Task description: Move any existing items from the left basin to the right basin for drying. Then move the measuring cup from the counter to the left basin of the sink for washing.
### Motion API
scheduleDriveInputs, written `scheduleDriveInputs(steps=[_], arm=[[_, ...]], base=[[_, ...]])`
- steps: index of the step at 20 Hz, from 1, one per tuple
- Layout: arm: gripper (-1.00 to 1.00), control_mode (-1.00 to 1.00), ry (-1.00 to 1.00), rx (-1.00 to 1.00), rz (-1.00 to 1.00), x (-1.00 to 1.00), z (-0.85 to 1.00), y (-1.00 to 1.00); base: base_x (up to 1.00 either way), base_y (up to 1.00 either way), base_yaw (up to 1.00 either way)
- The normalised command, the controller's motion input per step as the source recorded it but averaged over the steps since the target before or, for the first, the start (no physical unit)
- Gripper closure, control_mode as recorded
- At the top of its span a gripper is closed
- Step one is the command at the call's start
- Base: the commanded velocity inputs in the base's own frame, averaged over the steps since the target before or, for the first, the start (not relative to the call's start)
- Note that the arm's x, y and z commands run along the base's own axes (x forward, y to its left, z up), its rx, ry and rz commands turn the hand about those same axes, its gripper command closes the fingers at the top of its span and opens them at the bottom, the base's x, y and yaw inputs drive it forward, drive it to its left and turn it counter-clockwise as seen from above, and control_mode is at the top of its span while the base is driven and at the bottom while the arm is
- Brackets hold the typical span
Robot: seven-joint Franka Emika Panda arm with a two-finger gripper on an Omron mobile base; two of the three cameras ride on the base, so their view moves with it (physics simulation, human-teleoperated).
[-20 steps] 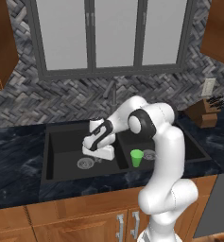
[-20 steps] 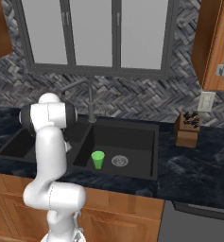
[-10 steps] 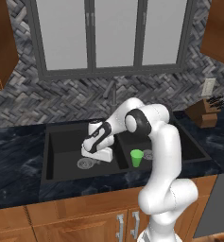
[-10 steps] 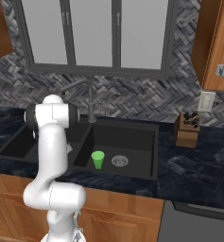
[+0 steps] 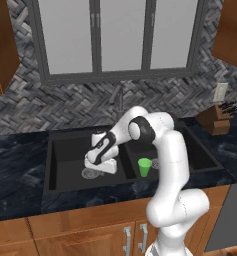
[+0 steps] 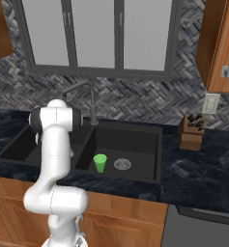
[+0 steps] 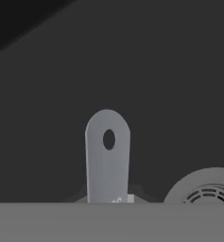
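The claw (image 5: 91,161) hangs low in the left basin (image 5: 65,155), pinched nearly shut on the measuring cup (image 7: 107,156) by its handle. The steel drain (image 7: 205,189) lies just beside.

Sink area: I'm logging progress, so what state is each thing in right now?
green tumbler: upright in the right basin.
measuring cup: handle showing in the hand view, over the left basin beside its drain.
gripper: shut, low in the left basin.
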Motion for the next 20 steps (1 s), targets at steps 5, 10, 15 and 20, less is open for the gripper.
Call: scheduleDriveInputs(steps=[5,10,15,20], arm=[[1.0,-1.0,0.0,0.0,0.0,0.1,-0.22,0.08],[1.0,-1.0,0.0,0.0,0.0,0.11,-0.23,0.08],[1.0,-1.0,0.0,0.0,0.0,0.12,-0.25,0.07],[1.0,-1.0,0.0,0.0,0.0,0.14,-0.23,0.07]], base=[[0.0,0.0,0.0],[0.0,0.0,0.0],[0.0,0.0,0.0],[0.0,0.0,0.0]])
